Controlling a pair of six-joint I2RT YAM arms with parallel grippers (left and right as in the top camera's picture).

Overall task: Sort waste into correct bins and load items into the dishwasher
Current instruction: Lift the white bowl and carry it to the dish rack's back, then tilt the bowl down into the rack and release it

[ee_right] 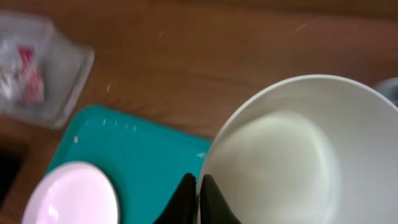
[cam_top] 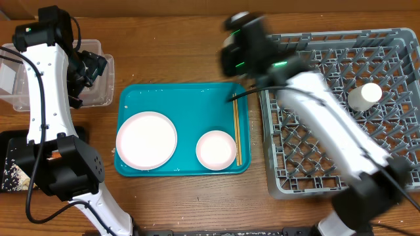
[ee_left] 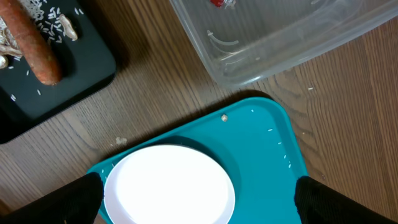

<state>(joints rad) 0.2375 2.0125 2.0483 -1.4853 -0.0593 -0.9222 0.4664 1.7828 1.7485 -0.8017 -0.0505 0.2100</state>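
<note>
My right gripper (ee_right: 198, 199) is shut on the rim of the white bowl (ee_right: 298, 155) and holds it above the table. In the overhead view it is a blur (cam_top: 239, 46) between the teal tray and the grey dish rack (cam_top: 341, 164). The large white plate (cam_top: 146, 139), the smaller plate (cam_top: 216, 149) and the chopsticks (cam_top: 237, 131) lie on the teal tray (cam_top: 184, 95). A small white cup (cam_top: 365, 96) stands in the rack. My left gripper (cam_top: 88, 69) is open and empty, at the clear tub (cam_top: 92, 98), to the left of the teal tray.
The clear tub (ee_left: 280, 43) holds a red wrapper (ee_right: 28, 71). The black tray (ee_left: 74, 74) at the left front holds the orange sausage stick (ee_left: 37, 46) and white scraps. A few crumbs lie on the wood by the teal tray (ee_left: 267, 149).
</note>
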